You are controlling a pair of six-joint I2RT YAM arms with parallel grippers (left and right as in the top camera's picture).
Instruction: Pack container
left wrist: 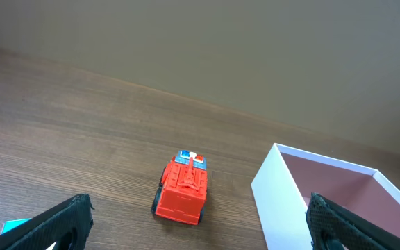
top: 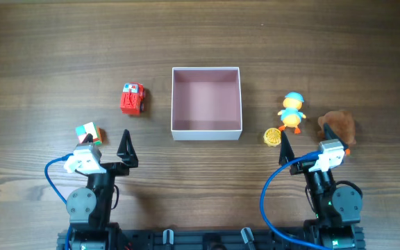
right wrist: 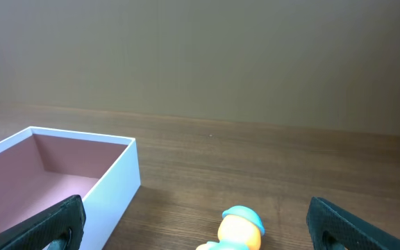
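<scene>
Container: the container (top: 206, 99) sits mid-table between the two arms, open side up, its pink floor bare in every view.
Packed so far: nothing; no toy lies inside or touches its walls.
Left side, waiting: a red toy truck (top: 132, 98) stands near the container's left wall but apart from it; a multicoloured cube (top: 88, 132) lies just beside the left arm's wrist.
Right side, waiting: a duck figure (top: 292, 111) stands clear of the right wall, with a yellow round piece (top: 272, 137) just below it near the container's front corner.
Unclear item: a brown item (top: 337, 126) at the far right is partly hidden by the arm; possibly a soft toy.
Left gripper: the left gripper (top: 107, 142) is held well above the table (top: 47, 55), fingers spread wide, holding nothing.
Right gripper: the right gripper (top: 305, 137) is likewise spread wide and unladen.
Progress: at the start, by my reading; all five pieces remain to be picked and placed.
</scene>
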